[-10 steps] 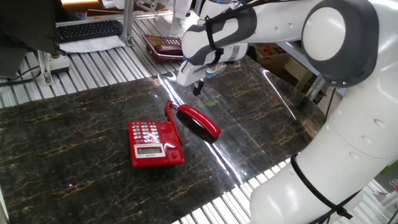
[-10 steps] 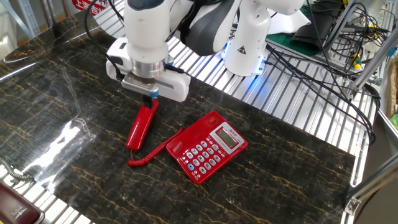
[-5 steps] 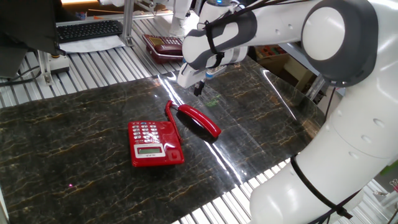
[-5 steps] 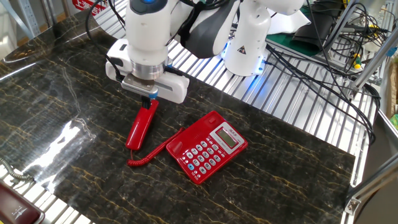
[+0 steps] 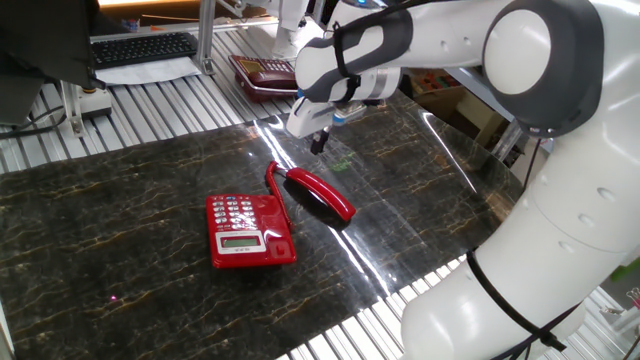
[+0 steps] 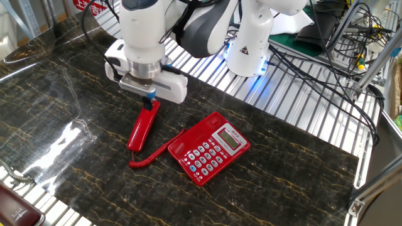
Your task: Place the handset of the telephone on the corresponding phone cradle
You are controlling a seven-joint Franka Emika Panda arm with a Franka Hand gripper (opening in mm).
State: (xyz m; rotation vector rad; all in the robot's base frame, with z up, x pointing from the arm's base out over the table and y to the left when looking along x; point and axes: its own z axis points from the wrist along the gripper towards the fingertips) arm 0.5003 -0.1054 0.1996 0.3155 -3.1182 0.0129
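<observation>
The bright red handset (image 5: 320, 194) (image 6: 142, 127) lies flat on the dark marble table, beside the telephone (image 5: 247, 231) (image 6: 210, 148) and joined to it by a red cord (image 6: 152, 156). The phone cradle (image 5: 277, 226) (image 6: 193, 132) is the bare button-free strip along the phone's side facing the handset; nothing rests in it. My gripper (image 5: 320, 142) (image 6: 150, 96) hangs well above the handset, fingers pointing down and close together, holding nothing. The fingertips do not touch the handset.
A darker maroon phone (image 5: 262, 74) sits on the slatted metal bench behind the marble top. A keyboard (image 5: 143, 48) lies at the back left. The robot's base and cables (image 6: 295, 44) stand beyond the table edge.
The gripper has shifted slightly, a little lower above the handset. Handset and telephone have not moved.
</observation>
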